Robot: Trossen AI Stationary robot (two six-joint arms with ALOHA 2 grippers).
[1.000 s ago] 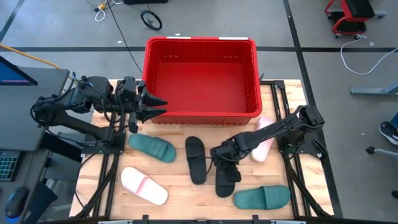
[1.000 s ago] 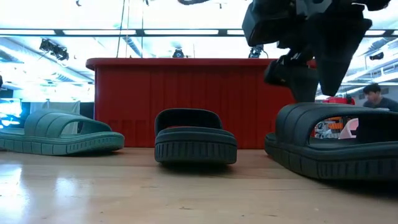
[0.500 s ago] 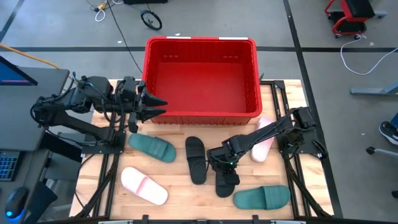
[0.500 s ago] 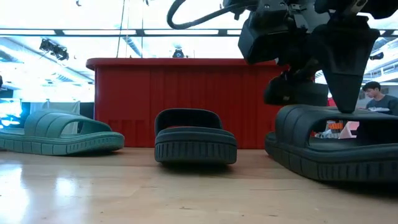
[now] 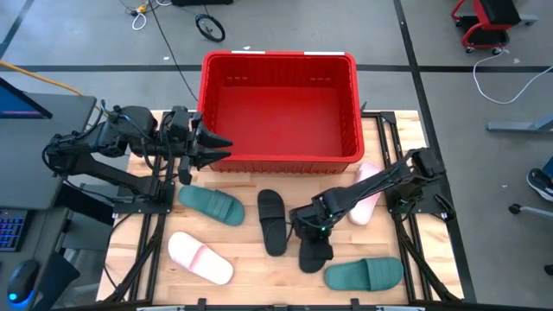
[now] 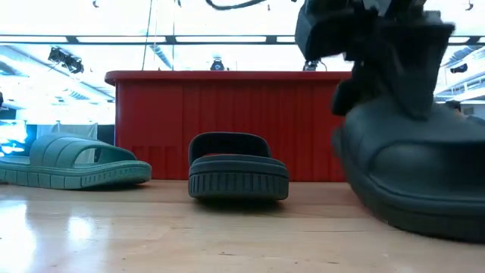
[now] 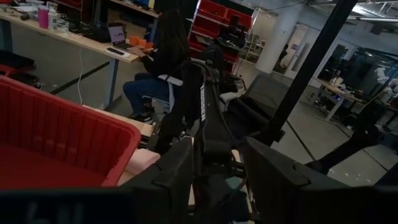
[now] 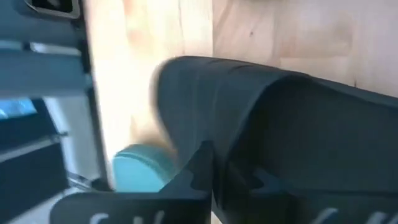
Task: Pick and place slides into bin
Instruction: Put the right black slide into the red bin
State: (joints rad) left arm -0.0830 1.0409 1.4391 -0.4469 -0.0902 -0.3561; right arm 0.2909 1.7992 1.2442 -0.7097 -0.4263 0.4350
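One black rubber slide (image 5: pixel 314 250) near the wooden counter (image 5: pixel 251 259) front is being grasped: right end effector (image 5: pixel 313 231) clamped on its strap, apparently tilting it. Next: lift clear, carry to the empty red slatted plastic bin (image 5: pixel 281 108). Left end effector (image 5: pixel 216 149) waits beside the bin, fingers apart.

Six slides (image 5: pixel 210 206), one bin (image 5: pixel 280 160)
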